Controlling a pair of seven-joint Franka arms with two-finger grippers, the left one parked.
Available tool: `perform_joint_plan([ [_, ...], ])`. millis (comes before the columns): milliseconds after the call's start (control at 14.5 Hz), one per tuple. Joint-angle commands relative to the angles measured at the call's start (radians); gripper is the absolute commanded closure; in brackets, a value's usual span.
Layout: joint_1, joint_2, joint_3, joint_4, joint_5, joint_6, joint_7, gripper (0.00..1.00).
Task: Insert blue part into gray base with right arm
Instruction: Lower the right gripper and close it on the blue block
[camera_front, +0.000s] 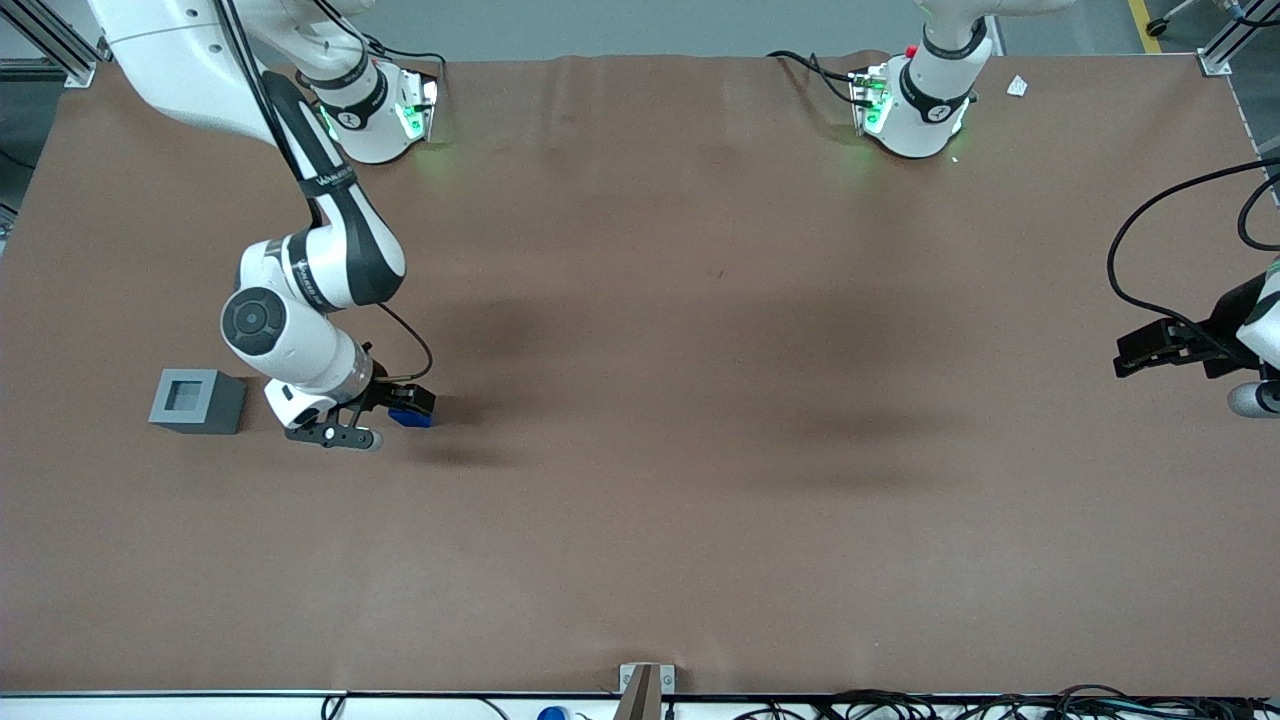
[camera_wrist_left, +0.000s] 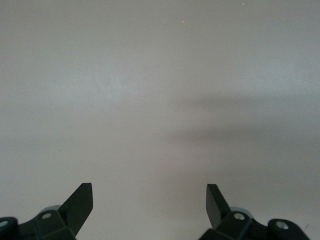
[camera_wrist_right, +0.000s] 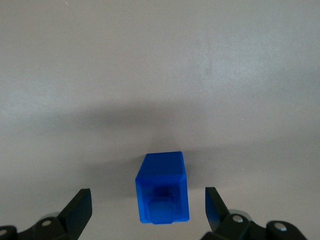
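Black fingers (camera_wrist_right: 80, 207) of the right arm's hand (camera_wrist_right: 147, 210) stand spread apart, one on each side of the blue part (camera_wrist_right: 162, 190), with a visible gap between each finger and the part. The hand is released and grasps nothing. In the front view the hand (camera_front: 385, 410) is low over the brown counter (camera_front: 700, 400), and the blue part (camera_front: 410, 418) rests on the counter beneath it.

The blue part lies between the fingers but nearer one of them. Its stud end faces the wrist camera.

The gray base (camera_front: 197, 401) sits on the counter toward the working arm's end, apart from the blue part, with its square recess facing up and vacant. The right arm (camera_front: 300, 290) reaches down between the two.

Judged step: lowering the open hand to the blue part; insertion is not yet done.

Risks from here:
- Off-centre closing may push the part sideways or rotate it before both fingers bear on it.
- A shallow grip may let the part slip during lifting.
- A part tilted in the grip may catch on the recess rim and jam or shift the base.
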Motion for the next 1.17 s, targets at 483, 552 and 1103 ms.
perform_joint_plan([
  [483,-0.002,0.0,-0.001,-0.033,-0.006,0.03,0.02,0.0],
  [552,0.0,0.0,-0.001,-0.035,-0.005,0.033,0.02,0.0],
  [1103,-0.002,0.002,-0.001,-0.059,-0.005,0.07,0.02,0.01],
])
